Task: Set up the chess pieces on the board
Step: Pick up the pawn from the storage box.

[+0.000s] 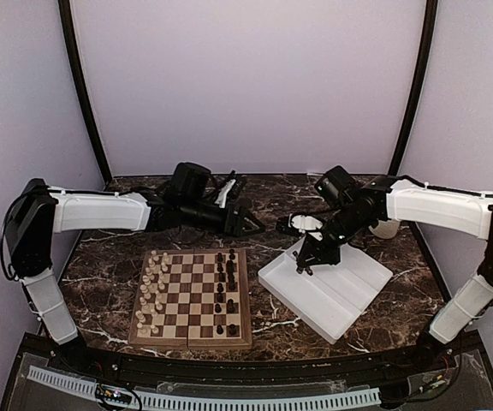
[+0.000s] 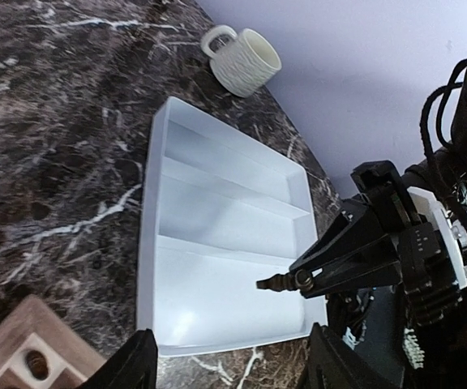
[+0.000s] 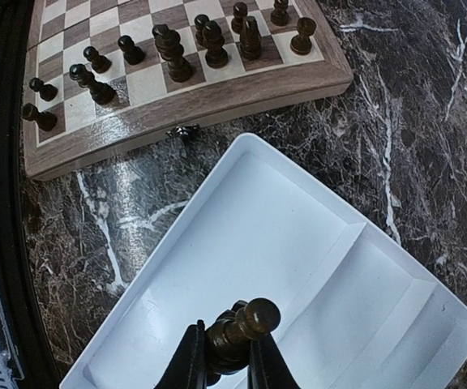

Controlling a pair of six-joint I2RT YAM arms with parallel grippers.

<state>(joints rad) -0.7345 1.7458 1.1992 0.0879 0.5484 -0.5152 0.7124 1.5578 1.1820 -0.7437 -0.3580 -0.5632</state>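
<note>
Up close, the right wrist view shows the right claw (image 3: 227, 356) clamped on a dark, round-headed chess piece (image 3: 246, 318) over the white tray (image 3: 314, 243). The left claw (image 2: 232, 363) gapes empty.

A dark marble table (image 1: 109, 257) veined in white is lying under even light, with pale lilac walls (image 1: 246, 77) rising behind and beside it, two black struts (image 1: 82, 94) curving up from its far corners and a white slotted strip (image 1: 229, 400) running along its near edge.
</note>
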